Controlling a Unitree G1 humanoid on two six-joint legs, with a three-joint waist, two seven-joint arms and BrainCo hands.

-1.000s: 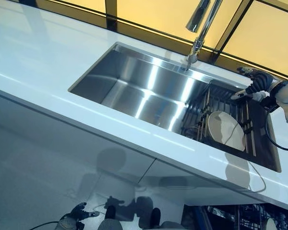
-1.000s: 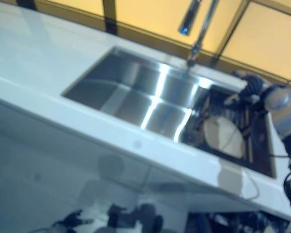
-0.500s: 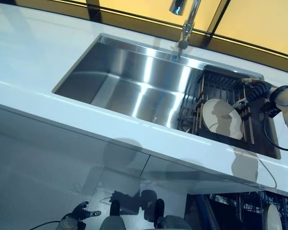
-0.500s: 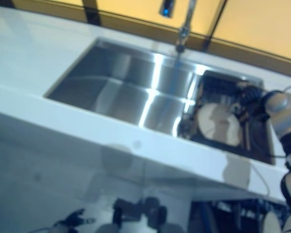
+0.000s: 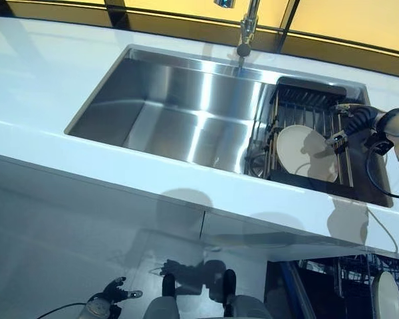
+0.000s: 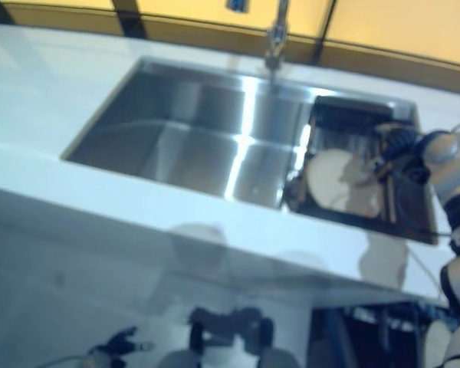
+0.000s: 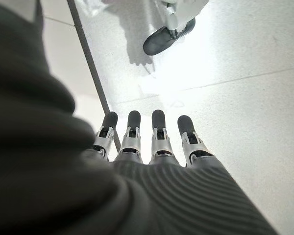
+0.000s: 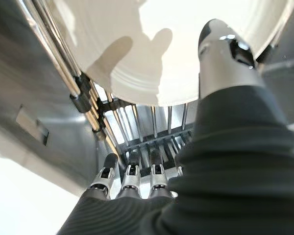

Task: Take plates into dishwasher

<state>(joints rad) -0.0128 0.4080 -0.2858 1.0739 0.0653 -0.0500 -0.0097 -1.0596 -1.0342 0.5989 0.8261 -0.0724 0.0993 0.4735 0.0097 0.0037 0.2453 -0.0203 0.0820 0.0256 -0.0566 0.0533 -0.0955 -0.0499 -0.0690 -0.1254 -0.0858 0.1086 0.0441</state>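
A white plate (image 5: pixel 304 152) leans in a wire dish rack (image 5: pixel 307 106) at the right end of the steel sink (image 5: pixel 159 100). My right hand (image 5: pixel 351 122) hovers at the plate's right rim. In the right wrist view its fingers (image 8: pixel 131 177) are straight, pointing toward the rack wires. Its thumb (image 8: pixel 224 54) reaches across the plate (image 8: pixel 176 39) face without closing on it. My left hand (image 5: pixel 111 296) hangs low beside the cabinet front, fingers (image 7: pixel 158 134) straight over the floor, holding nothing.
A faucet (image 5: pixel 245 30) stands behind the sink. White countertop (image 5: pixel 40 80) surrounds it. Below the counter at the right, the open dishwasher rack (image 5: pixel 332 292) holds another white plate (image 5: pixel 388 297). One of my black feet shows on the floor.
The camera has swung, shifting the whole scene. My right hand has come down from the rack's far corner to the plate's right rim. The left hand stays low.
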